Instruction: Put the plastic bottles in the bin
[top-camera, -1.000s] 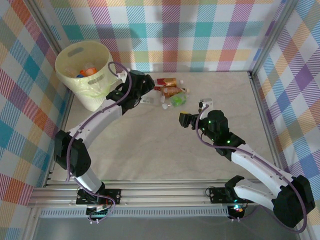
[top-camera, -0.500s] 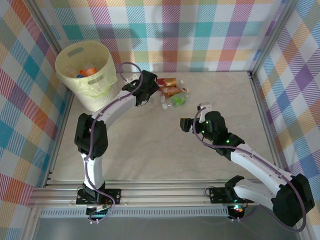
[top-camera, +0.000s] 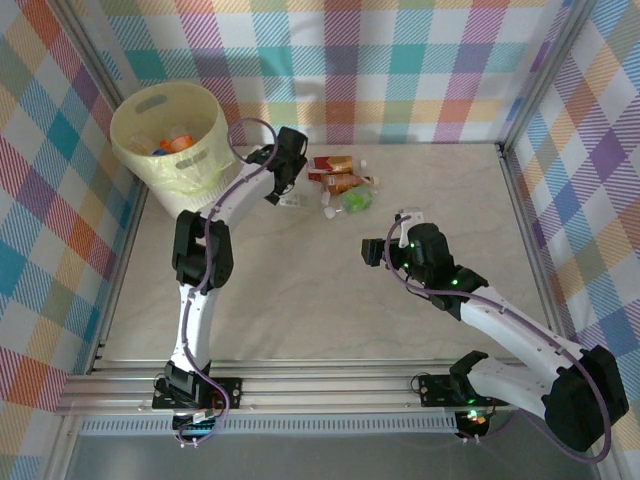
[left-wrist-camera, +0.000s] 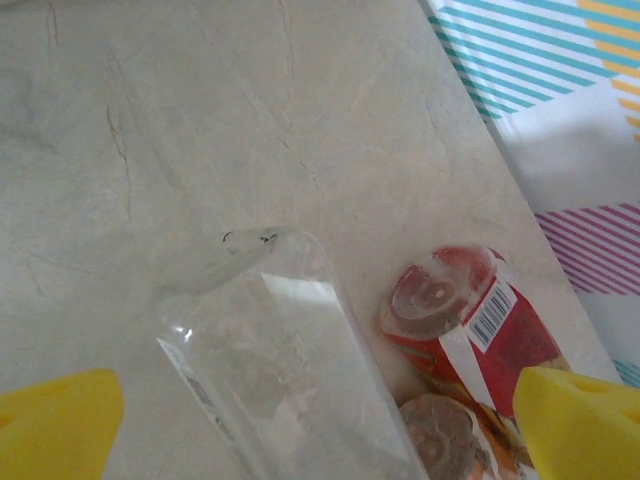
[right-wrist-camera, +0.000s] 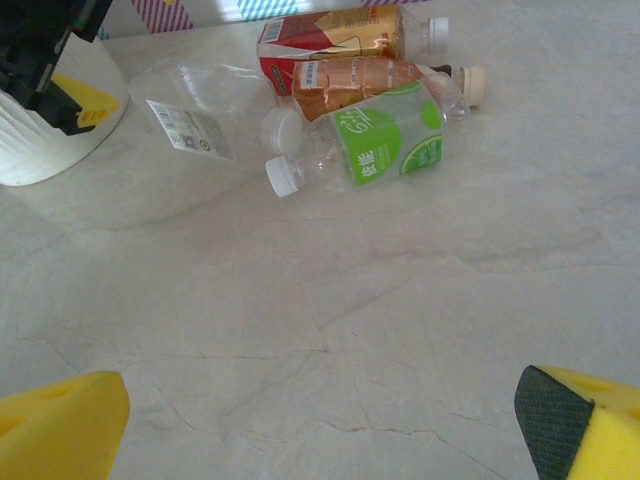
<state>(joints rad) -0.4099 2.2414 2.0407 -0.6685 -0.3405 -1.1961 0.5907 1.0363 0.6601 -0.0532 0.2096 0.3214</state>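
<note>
Right wrist: 4 bottles (right-wrist-camera: 385, 140), 1 bin (right-wrist-camera: 30, 140); L fingers (left-wrist-camera: 55, 425), R fingers (right-wrist-camera: 60, 425) spread, empty.

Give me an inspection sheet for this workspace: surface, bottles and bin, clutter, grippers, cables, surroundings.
Surface: pale marbled table, no spills seen.
Job's things: bin at far left, with binned bottles inside; four lie clustered on the table: clear bottle, red-label bottle, orange-label bottle, green-label bottle.
Clutter: nothing seen.
Grippers: left gripper open above the clear bottle; right gripper open over bare table, short of the cluster.
Cables: purple cable along each arm.
Surroundings: plaid walls, aluminium rail.
</note>
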